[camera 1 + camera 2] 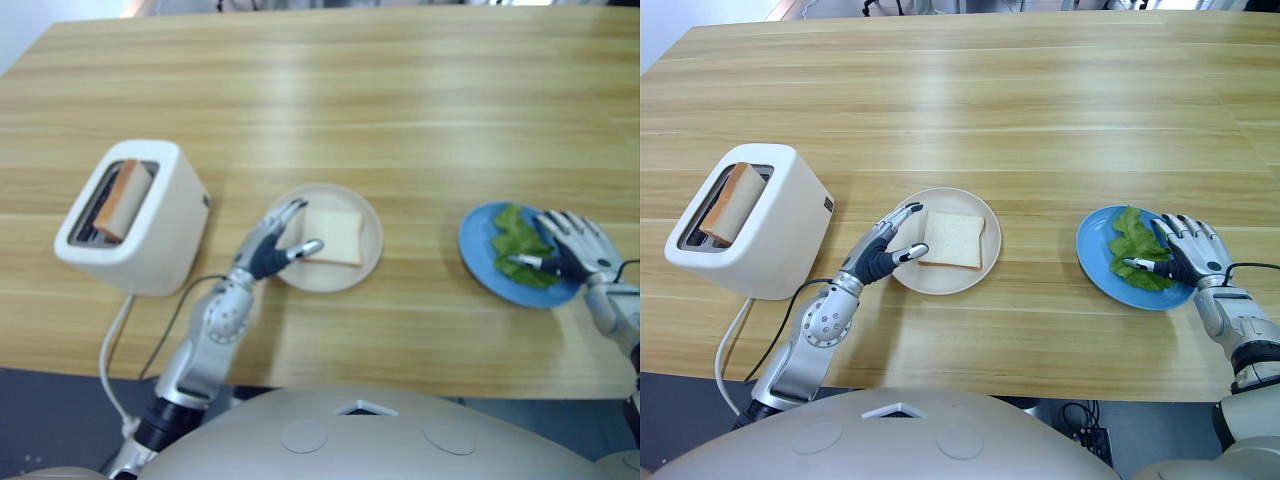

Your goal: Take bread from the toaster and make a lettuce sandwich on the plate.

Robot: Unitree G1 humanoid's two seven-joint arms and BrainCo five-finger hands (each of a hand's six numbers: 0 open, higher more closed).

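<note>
Over on the left side of the wooden worktop (1040, 120) sits the white toaster (790, 230), and one browned slice of toast (728, 205) stands upright in its slot, top edge poking out. Its white power cord (728, 345) trails off the near edge of the worktop.

Centre stage is the beige plate (940, 283), with a pale slice of bread (955, 240) lying flat on it, a bit right of the plate's middle. The left hand (878, 258) is at the plate's left rim. Its fingers (898, 218) are stretched out long and fairly straight, angled up over the rim, and they grip nothing. The thumb points across towards the bread and its tip is above the slice's left edge, not touching it.

To the right, well apart from the beige plate, is the blue plate (1095, 262) with a heap of green lettuce leaves (1130, 240) on it. The right hand (1192, 252) is over that plate's right side, palm down. Its fingers (1175, 228) are fanned out and loosely spread above the leaves, while the thumb reaches left with its tip on or just over the lettuce. Nothing is pinched between them, and the lettuce lies on the plate.
</note>
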